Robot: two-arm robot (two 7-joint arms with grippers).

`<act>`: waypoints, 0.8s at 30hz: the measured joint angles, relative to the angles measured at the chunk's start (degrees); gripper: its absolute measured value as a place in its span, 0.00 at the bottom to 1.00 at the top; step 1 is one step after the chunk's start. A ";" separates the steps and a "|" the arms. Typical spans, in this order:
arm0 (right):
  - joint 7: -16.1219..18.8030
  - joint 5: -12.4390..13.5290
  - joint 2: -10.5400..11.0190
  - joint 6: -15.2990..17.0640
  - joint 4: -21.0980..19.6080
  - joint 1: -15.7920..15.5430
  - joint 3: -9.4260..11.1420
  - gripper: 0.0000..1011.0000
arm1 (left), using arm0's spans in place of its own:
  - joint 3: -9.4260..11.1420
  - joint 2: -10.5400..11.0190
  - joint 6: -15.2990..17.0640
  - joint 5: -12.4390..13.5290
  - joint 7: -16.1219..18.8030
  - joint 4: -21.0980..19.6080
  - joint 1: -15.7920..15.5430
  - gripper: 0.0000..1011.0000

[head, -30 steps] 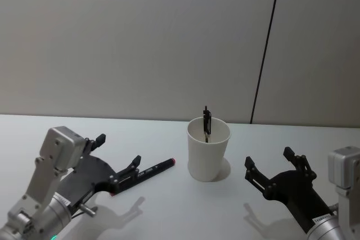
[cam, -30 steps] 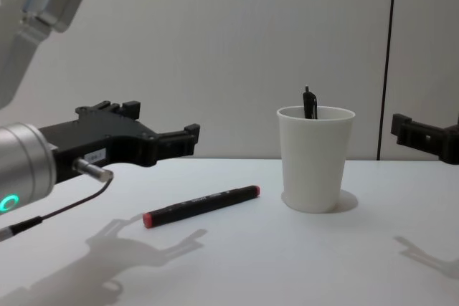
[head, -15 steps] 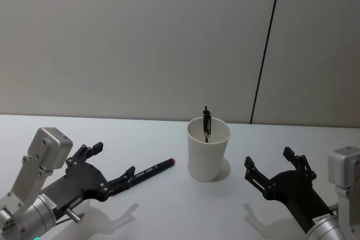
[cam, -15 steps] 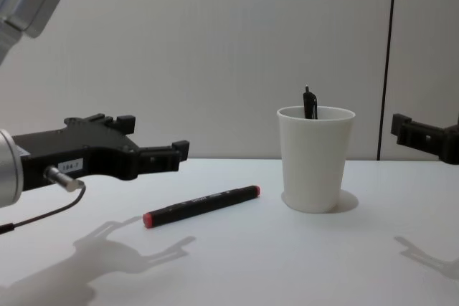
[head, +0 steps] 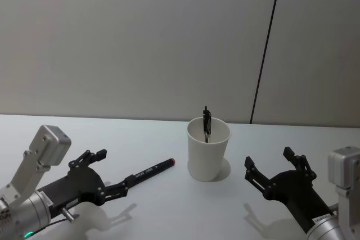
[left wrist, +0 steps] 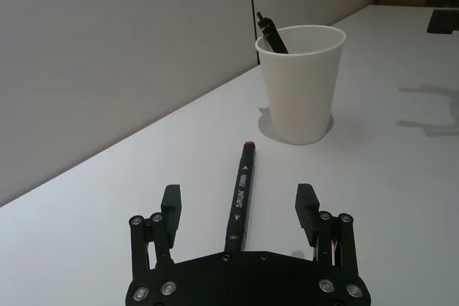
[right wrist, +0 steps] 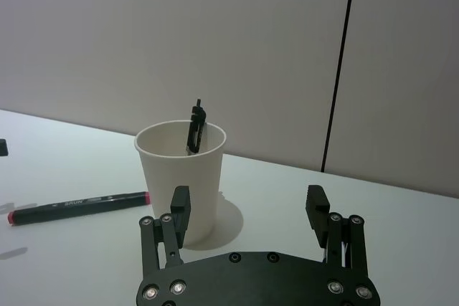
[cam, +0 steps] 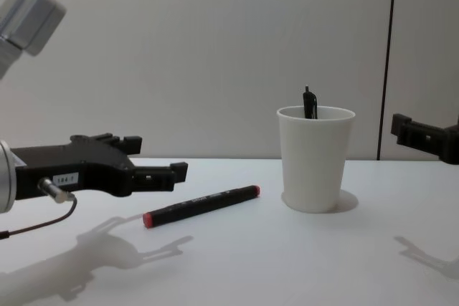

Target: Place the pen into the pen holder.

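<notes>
The left gripper (head: pixel 118 166) has sunk over the last second. It was above the black felt marker with red ends (head: pixel 149 171) and is now just over the white tabletop (head: pixel 169 212), drawn back a little toward the robot. Its jaws are spread wide and hold nothing; in the left wrist view the marker's near end lies in line between them. The marker has not moved: it lies flat, left of the tapered white paper cup (head: pixel 208 150) (a dark clip-topped pen (head: pixel 207 121) already stands inside). This looks like lining up for a low grasp — the pick is still to come. The right gripper (head: pixel 269 158) waits right of the cup, unchanged, jaws wide and empty.
</notes>
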 joint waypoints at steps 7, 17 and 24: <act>0.00 0.00 0.00 0.00 0.00 0.00 0.00 0.99 | 0.97 -0.30 0.25 -0.47 -2.79 3.58 -2.49 0.99; 0.00 0.00 0.00 0.00 0.00 0.00 0.00 0.99 | 2.63 -0.83 0.98 -0.60 -5.50 8.07 -5.92 0.99; 0.00 0.00 0.00 0.00 0.00 0.00 0.00 0.99 | 4.08 -1.43 1.66 -0.53 -7.33 11.50 -8.45 0.99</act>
